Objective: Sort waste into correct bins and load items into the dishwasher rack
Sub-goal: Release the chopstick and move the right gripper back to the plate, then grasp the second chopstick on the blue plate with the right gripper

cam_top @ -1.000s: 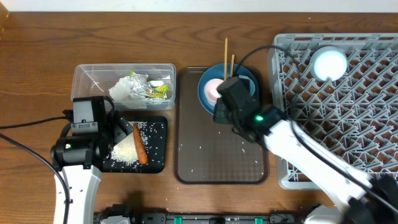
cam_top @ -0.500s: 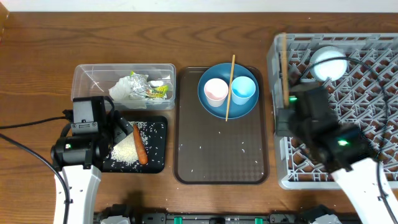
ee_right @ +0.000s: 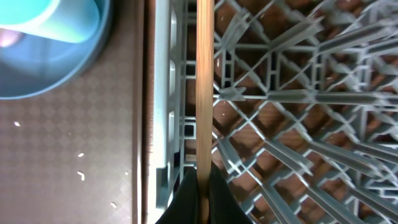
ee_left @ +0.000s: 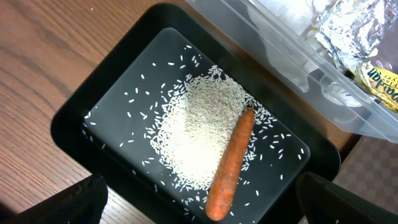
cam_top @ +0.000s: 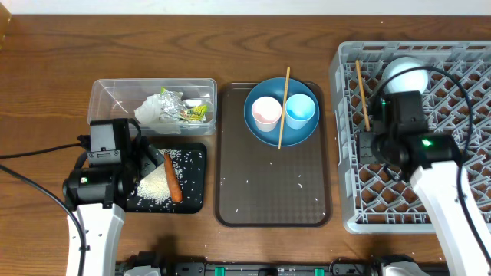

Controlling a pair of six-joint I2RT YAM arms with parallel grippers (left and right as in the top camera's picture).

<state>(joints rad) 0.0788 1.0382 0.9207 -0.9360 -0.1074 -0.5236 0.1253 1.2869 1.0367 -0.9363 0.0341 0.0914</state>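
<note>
- Over the left edge of the dishwasher rack [cam_top: 460, 92], the right gripper [ee_right: 202, 186] is pinched tight on one wooden chopstick [ee_right: 204, 87]. It holds the stick flat along the lattice, probably so that it rests on the dividers rather than slipping through.
- The second chopstick [cam_top: 283, 107] lies across the blue plate [cam_top: 303, 135] between the two cups, likely the next pick.
- At the left, the left gripper [cam_top: 147, 161] hangs spread wide and empty above the black tray [ee_left: 74, 118], where the carrot [ee_left: 231, 163] and rice [ee_left: 193, 137] lie sorted.
</note>
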